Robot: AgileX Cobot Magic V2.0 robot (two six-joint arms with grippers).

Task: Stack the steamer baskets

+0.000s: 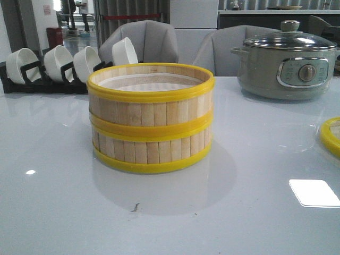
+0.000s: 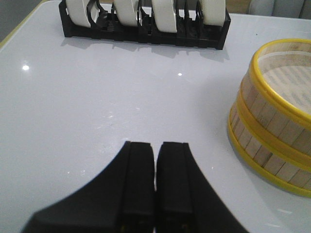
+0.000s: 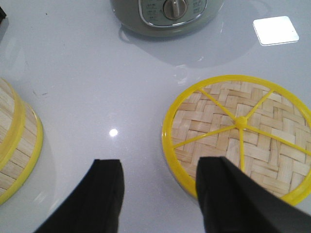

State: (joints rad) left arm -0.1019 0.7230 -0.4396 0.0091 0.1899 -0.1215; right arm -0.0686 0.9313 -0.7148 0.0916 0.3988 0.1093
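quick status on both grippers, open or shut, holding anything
Left gripper: shut, holding nothing.
Right gripper: open, empty, above the table beside the lid.

The front view looks low and level across the table (image 1: 64,212). Both wrist views look down close, sharing the stacked baskets (image 1: 151,119) with it.

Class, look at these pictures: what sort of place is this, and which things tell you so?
Probably a kitchen or dining mock-up: bamboo steamer baskets, an electric pot with a glass lid, and white bowls in a rack on a glossy white table.
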